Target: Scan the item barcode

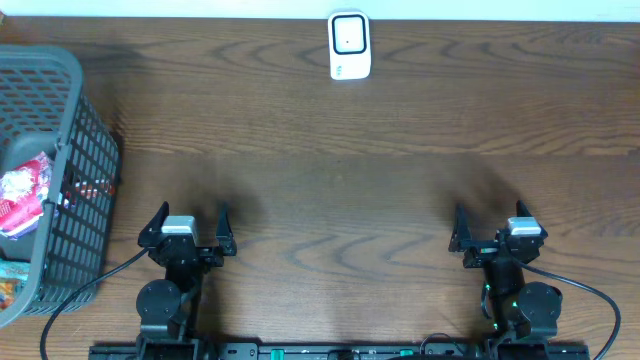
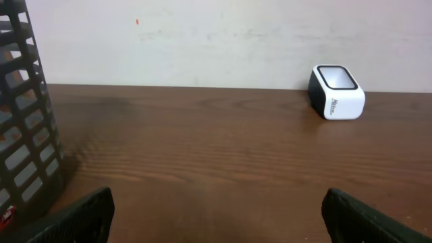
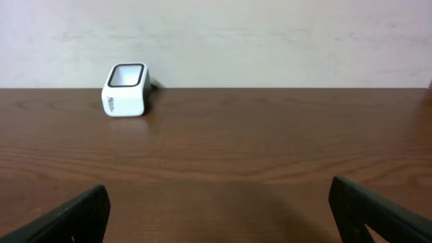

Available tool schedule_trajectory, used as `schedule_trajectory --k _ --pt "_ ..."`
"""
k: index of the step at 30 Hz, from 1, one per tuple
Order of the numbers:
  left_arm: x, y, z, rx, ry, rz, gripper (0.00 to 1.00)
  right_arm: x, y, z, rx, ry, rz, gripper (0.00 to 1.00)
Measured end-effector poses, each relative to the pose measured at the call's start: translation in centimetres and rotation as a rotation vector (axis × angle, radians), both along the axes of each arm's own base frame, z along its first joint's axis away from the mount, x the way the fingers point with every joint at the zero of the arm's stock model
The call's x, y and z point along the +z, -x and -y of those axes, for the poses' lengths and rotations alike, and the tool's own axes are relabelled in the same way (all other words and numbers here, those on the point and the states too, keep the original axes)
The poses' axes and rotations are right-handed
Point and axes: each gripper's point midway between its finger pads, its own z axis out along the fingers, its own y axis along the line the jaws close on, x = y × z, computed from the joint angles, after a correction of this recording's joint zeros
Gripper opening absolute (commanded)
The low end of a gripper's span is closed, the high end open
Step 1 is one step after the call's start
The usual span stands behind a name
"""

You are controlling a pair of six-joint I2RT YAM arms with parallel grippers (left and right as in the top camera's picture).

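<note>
A small white scanner (image 1: 350, 45) with a dark window stands at the table's far edge, also visible as the scanner (image 2: 335, 92) in the left wrist view and the scanner (image 3: 125, 90) in the right wrist view. Packaged items (image 1: 22, 190), red and white, lie inside the grey basket (image 1: 85, 150) at the left. My left gripper (image 1: 191, 217) hovers near the front left, open and holding nothing. My right gripper (image 1: 492, 218) sits at the front right, also open and holding nothing. Both are far from the scanner and items.
The grey mesh basket wall (image 2: 23, 128) stands just left of my left gripper. Brown wooden tabletop (image 1: 340, 190) stretches between the arms and the scanner. A pale wall runs behind the table's far edge.
</note>
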Motion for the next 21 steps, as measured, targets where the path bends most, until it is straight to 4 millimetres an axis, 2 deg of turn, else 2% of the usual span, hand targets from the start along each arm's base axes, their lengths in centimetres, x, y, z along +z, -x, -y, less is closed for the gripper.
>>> schedule_trajectory --k 9,21 --pt "0.0 0.0 0.1 -0.003 0.006 0.0 0.98 0.0 0.0 0.0 0.0 0.0 0.0 0.99" --pt "0.6 0.1 1.4 -0.061 0.222 0.004 0.98 0.0 0.0 0.0 0.0 0.0 0.0 0.99"
